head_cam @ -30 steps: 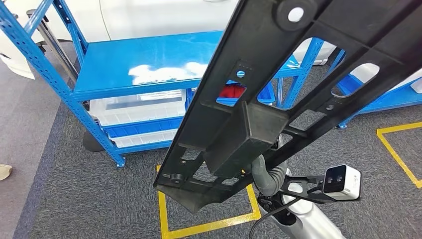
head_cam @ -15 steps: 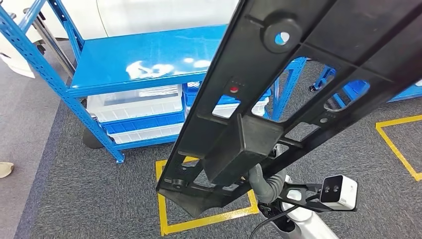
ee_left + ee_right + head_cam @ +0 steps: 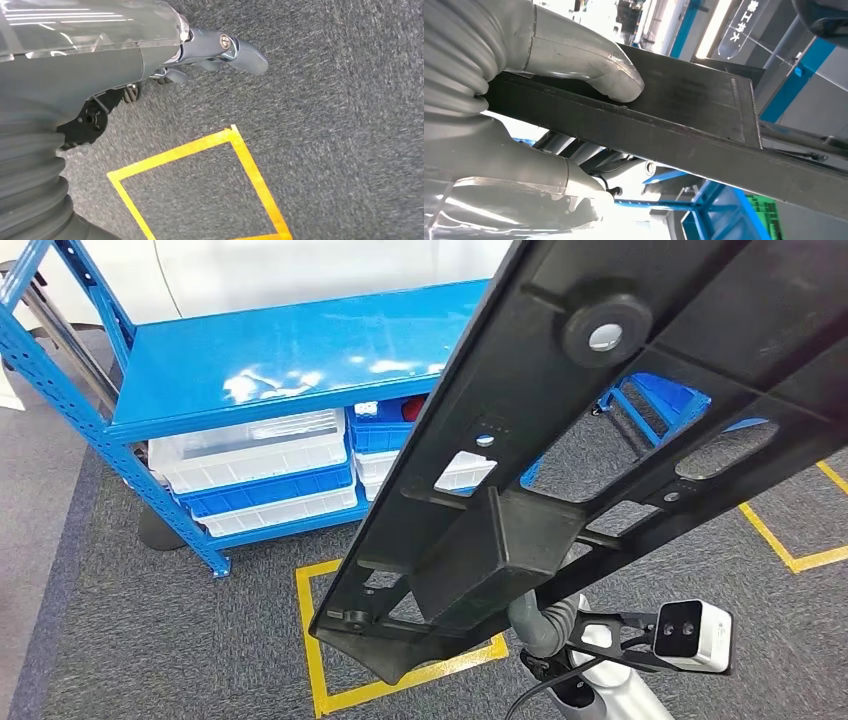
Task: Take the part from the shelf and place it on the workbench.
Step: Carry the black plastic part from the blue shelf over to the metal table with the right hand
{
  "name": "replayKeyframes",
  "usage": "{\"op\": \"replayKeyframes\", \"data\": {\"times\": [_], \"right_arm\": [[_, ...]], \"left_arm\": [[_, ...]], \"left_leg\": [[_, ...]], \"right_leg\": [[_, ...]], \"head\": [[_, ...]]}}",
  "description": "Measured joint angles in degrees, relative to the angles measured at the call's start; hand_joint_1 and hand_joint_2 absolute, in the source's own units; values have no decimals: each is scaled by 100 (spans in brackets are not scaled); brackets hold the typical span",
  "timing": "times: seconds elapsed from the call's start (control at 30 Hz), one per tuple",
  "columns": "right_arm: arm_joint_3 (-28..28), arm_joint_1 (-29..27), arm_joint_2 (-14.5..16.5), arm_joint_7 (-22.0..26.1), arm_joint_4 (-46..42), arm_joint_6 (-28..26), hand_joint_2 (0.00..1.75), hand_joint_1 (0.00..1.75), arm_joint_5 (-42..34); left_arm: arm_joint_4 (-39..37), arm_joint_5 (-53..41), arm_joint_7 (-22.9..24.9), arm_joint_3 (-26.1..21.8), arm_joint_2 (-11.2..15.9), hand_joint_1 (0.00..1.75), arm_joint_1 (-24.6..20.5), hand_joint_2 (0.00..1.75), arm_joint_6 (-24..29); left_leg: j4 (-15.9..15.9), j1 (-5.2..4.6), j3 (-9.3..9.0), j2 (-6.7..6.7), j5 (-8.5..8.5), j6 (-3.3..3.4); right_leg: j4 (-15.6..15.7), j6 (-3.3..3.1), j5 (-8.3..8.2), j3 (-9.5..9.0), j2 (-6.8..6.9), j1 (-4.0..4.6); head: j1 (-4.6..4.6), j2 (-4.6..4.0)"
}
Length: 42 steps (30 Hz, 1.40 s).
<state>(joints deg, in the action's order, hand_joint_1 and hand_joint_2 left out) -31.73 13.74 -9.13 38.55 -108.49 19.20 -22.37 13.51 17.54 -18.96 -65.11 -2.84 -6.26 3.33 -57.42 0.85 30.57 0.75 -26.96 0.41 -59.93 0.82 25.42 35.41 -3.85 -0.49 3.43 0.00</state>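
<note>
A long black plastic part with slots and a boxy block runs slantwise across the head view, close to the camera and raised above the floor. My right hand grips it from below, near its lower end. In the right wrist view, the thumb presses on the part's flat bar and the fingers wrap the other side. My left hand hangs over the grey carpet, holding nothing, with its fingers apart.
A blue metal shelf stands ahead on the left, with clear and blue bins on its lower levels. Yellow tape squares mark the grey carpet below the part, and another tape line lies to the right.
The whole picture has shifted, so the camera has moved: the shelf now sits further left. The part stays in my right hand, at much the same tilt.
</note>
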Motion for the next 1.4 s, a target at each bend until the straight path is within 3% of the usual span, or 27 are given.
{"op": "replayKeyframes", "data": {"times": [0.03, 0.1, 0.13, 0.17, 0.2, 0.23, 0.3, 0.37, 0.43, 0.5, 0.57, 0.63, 0.67, 0.7, 0.73, 0.77, 0.83, 0.9, 0.97, 1.03, 1.1, 1.17, 1.2, 1.23, 1.27, 1.33, 1.4], "right_arm": [[20, 2, 2, 4, -20, 4, 175, 175, 5], [37, -4, 3, 7, -37, 5, 175, 175, 11], [39, -12, 3, 7, -38, 5, 175, 175, 14], [41, -20, 3, 7, -38, 7, 175, 175, 15], [44, -26, 4, 7, -40, 11, 175, 175, 15], [54, -31, 5, 8, -43, 20, 175, 175, 17], [94, -35, 19, 7, -66, 56, 175, 175, 20], [151, -34, 61, -14, -124, 84, 175, 175, 22], [216, -39, 115, -79, -207, 85, 175, 175, 26], [303, -56, 165, -161, -301, 79, 175, 175, 48], [401, -91, 227, -213, -375, 74, 175, 175, 112], [485, -171, 273, -231, -406, 71, 175, 175, 201], [517, -221, 283, -233, -412, 71, 175, 175, 245], [541, -266, 285, -233, -415, 70, 175, 175, 273], [561, -298, 289, -233, -420, 71, 175, 175, 293], [577, -317, 296, -233, -427, 71, 175, 175, 303], [600, -333, 316, -231, -442, 71, 175, 175, 305], [613, -351, 330, -231, -457, 71, 175, 175, 308], [628, -382, 333, -232, -473, 71, 175, 175, 314], [664, -398, 334, -231, -480, 74, 175, 175, 342], [699, -396, 348, -230, -463, 87, 175, 175, 386], [735, -382, 369, -224, -391, 121, 175, 175, 424], [768, -372, 377, -209, -336, 138, 175, 175, 445], [811, -363, 382, -178, -273, 153, 175, 175, 473], [866, -361, 385, -122, -210, 167, 175, 175, 509], [991, -386, 397, 6, -117, 209, 175, 175, 597], [1128, -463, 437, 74, -56, 268, 175, 175, 720]], "left_arm": [[0, 0, 1, 12, -17, 0, 0, 175, 3], [0, -2, 1, 30, -27, 0, 11, 175, 7], [0, -1, 1, 34, -30, 0, 18, 175, 9], [0, -1, 2, 37, -32, 0, 22, 175, 10], [0, -1, 5, 40, -35, 0, 21, 175, 10], [0, -1, 14, 45, -40, 0, 18, 175, 10], [0, -2, 44, 57, -57, 0, 10, 175, -1], [0, -3, 97, 65, -71, 0, 8, 175, -14], [0, -3, 190, 67, -84, 0, 1, 175, 1], [0, -3, 298, 68, -96, 0, -12, 175, 48], [-1, -3, 384, 68, -110, 0, 2, 175, 85], [-2, -3, 436, 67, -125, 0, 37, 175, 90], [-2, 1, 449, 66, -128, 0, 54, 175, 88], [-2, 1, 457, 65, -129, 0, 66, 175, 86], [-2, 1, 461, 64, -129, 0, 74, 175, 84], [-2, 1, 463, 63, -129, 0, 79, 175, 82], [-2, -3, 467, 62, -129, 0, 85, 175, 79], [-2, -5, 471, 62, -133, 0, 80, 175, 76], [-2, -4, 474, 62, -146, 0, 60, 175, 73], [-2, -3, 478, 60, -160, 0, 52, 175, 65], [-2, -3, 476, 53, -164, 0, 68, 175, 66], [-2, -3, 454, 40, -164, 0, 86, 175, 109], [-2, -3, 433, 36, -164, 0, 88, 175, 148], [-2, -3, 413, 33, -164, 0, 86, 175, 198], [-2, -3, 400, 32, -163, 0, 84, 175, 257], [-2, -3, 411, 21, -145, 0, 86, 175, 385], [2, -3, 466, -4, -97, 0, 98, 175, 533]], "left_leg": [[24, 13, 7, -54, 26, 36], [30, 2, 34, -156, 46, 70], [27, -7, 46, -209, 48, 73], [25, -13, 54, -264, 49, 74], [22, -17, 57, -318, 48, 73], [19, -18, 53, -370, 46, 69], [3, -38, 44, -457, 29, 42], [-15, -69, 45, -533, 12, -10], [-14, -82, 39, -623, 6, -70], [-106, -62, 67, -565, -86, -130], [-608, -32, 279, -318, -409, -176], [-1409, -21, 637, -154, -777, -202], [-1677, -20, 763, -132, -845, -209], [-1725, -19, 791, -125, -790, -208], [-1540, -18, 712, -114, -630, -201], [-1154, -13, 538, -63, -400, -187], [-392, 2, 198, 158, -97, -150], [-106, -3, 79, 281, -54, -114], [-67, -8, 71, 187, -18, -58], [-16, 7, 63, 58, 28, 26], [7, 0, 68, -80, 46, 76], [2, -18, 83, -223, 44, 82], [-1, -22, 87, -295, 42, 80], [-5, -23, 87, -362, 38, 76], [-9, -24, 83, -419, 32, 66], [-20, -39, 68, -509, 10, 29], [-21, -63, 52, -585, -9, -32]], "right_leg": [[-224, 23, 148, 103, 83, 7], [-962, 57, 549, 433, 272, 1], [-1305, 72, 682, 584, 317, -8], [-1478, 80, 712, 652, 341, -16], [-1434, 81, 637, 610, 362, -23], [-1160, 73, 475, 450, 398, -26], [-336, 27, 157, -4, 579, 1], [114, -48, 54, -215, 686, 43], [144, -117, 50, -187, 600, 56], [179, -185, 15, -183, 502, 28], [209, -244, -20, -181, 408, 2], [206, -269, -34, -162, 294, 7], [200, -271, -38, -156, 228, 10], [190, -269, -39, -153, 159, 12], [177, -265, -39, -152, 88, 12], [159, -255, -36, -152, 16, 10], [115, -211, -30, -129, -114, 16], [99, -137, -49, -83, -225, 8], [110, -60, -79, -51, -284, -8], [-71, -7, 46, 40, -51, 6], [-671, 28, 395, 315, 257, 8], [-1344, 61, 671, 625, 337, -23], [-1455, 73, 669, 669, 353, -36], [-1334, 79, 561, 594, 377, -44], [-1004, 75, 382, 408, 425, -47], [-208, 24, 116, -19, 645, -20], [134, -52, 67, -181, 755, 25]], "head": [[-1, 0], [-1, 0], [-1, 0], [0, 0], [0, 0], [0, 0], [0, 0], [0, 0], [0, 0], [0, 0], [1, 0], [1, 0], [1, 0], [0, 0], [0, 0], [0, 0], [0, 0], [1, 0], [1, 0], [-1, 0], [-1, 0], [0, 0], [0, 0], [0, 0], [0, 0], [0, 0], [0, 0]]}}
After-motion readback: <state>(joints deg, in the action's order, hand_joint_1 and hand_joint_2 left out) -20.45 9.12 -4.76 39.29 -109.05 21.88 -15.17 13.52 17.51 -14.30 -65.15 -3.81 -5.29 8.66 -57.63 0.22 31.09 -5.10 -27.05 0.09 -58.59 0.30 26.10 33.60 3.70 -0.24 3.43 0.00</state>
